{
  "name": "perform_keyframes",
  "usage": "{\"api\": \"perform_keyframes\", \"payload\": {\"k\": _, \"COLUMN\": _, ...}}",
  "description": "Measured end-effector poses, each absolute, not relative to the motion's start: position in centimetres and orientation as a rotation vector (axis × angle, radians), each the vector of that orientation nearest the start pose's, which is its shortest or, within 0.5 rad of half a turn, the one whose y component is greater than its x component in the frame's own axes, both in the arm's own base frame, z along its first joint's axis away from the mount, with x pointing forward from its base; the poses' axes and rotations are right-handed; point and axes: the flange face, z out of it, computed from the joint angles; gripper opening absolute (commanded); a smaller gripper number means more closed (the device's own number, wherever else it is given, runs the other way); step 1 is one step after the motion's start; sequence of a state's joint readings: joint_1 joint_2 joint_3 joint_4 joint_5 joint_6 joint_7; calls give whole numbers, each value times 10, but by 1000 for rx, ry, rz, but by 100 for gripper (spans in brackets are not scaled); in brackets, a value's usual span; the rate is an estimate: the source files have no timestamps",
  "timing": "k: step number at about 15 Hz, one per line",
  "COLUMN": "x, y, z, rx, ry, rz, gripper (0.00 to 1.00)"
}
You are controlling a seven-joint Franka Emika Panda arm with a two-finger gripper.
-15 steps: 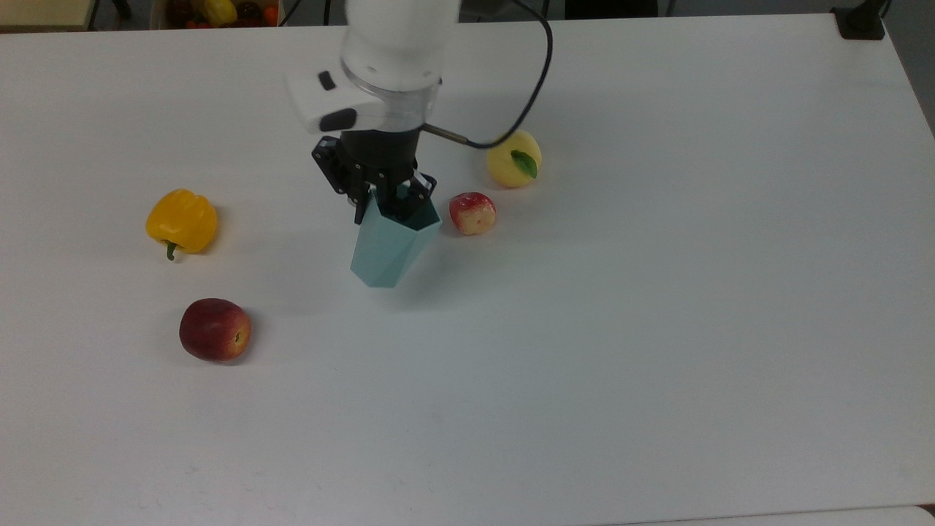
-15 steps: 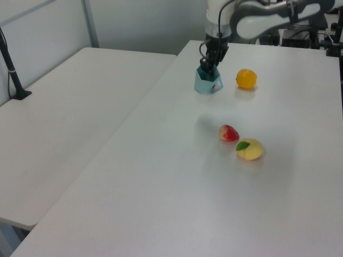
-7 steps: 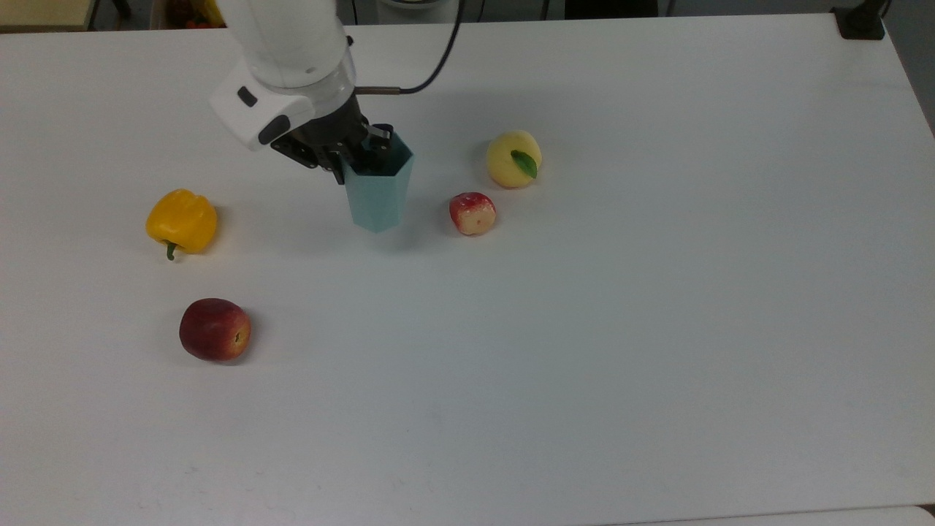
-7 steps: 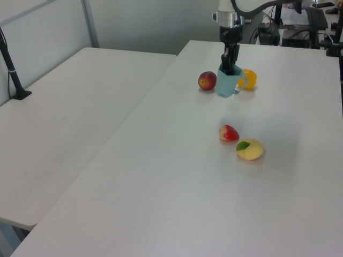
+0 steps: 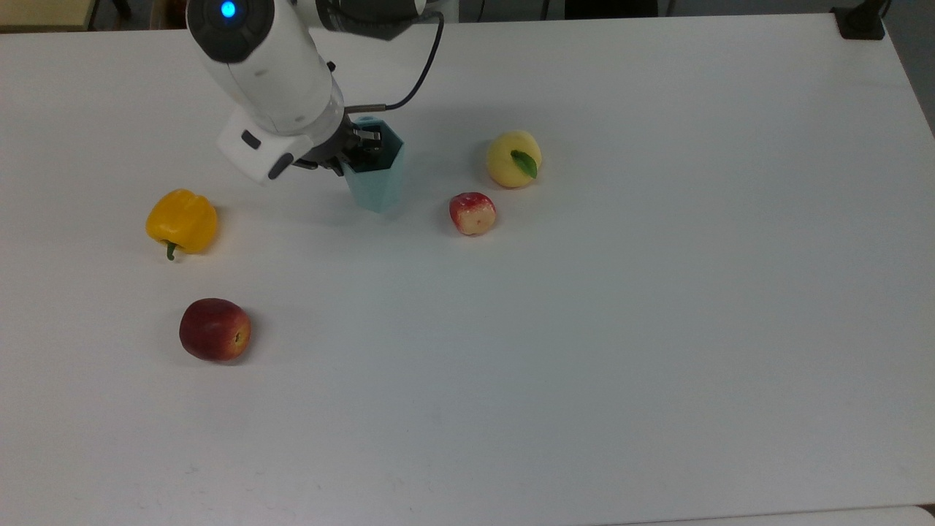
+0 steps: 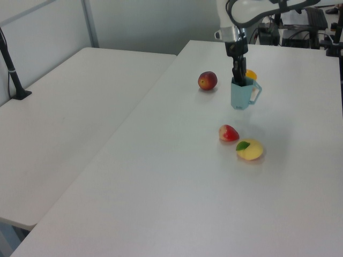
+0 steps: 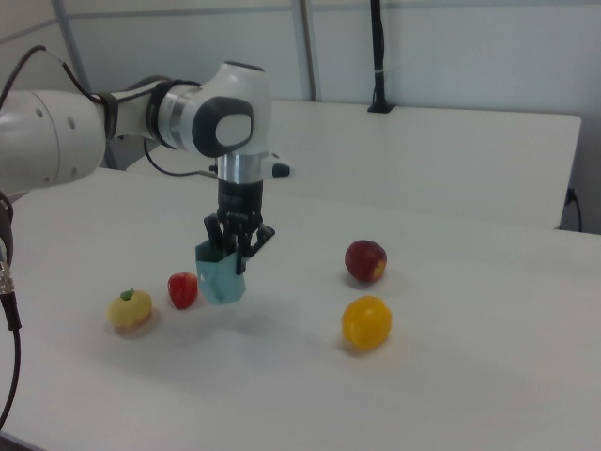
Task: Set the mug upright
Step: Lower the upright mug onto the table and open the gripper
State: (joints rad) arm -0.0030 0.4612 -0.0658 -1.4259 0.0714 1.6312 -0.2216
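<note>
Mug (image 6: 241,94) upright, pinched at rim by pincer (image 6: 237,74), hanging just above table (image 6: 177,176); lowering, release left.

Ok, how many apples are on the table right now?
2. A dark red apple sits near the top view's lower left, below the yellow pepper. A smaller red apple sits right of the mug, just below the yellow peach-like fruit.

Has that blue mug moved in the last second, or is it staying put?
Yes. In the top view the mug has gone up the picture and slightly left, away from the small red apple, and stands straighter, the hand gripping its rim.
</note>
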Motion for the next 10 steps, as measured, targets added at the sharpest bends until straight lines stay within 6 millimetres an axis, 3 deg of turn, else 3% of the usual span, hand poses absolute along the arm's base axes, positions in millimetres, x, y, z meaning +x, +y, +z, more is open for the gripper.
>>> {"api": "perform_keyframes", "payload": {"k": 6, "x": 649, "y": -36, "z": 370, "rx": -3038, "ry": -349, "rz": 533, "gripper": 0}}
{"api": "perform_keyframes", "payload": {"k": 10, "x": 645, "y": -39, "z": 361, "rx": -3061, "ry": -374, "rz": 580, "gripper": 0}}
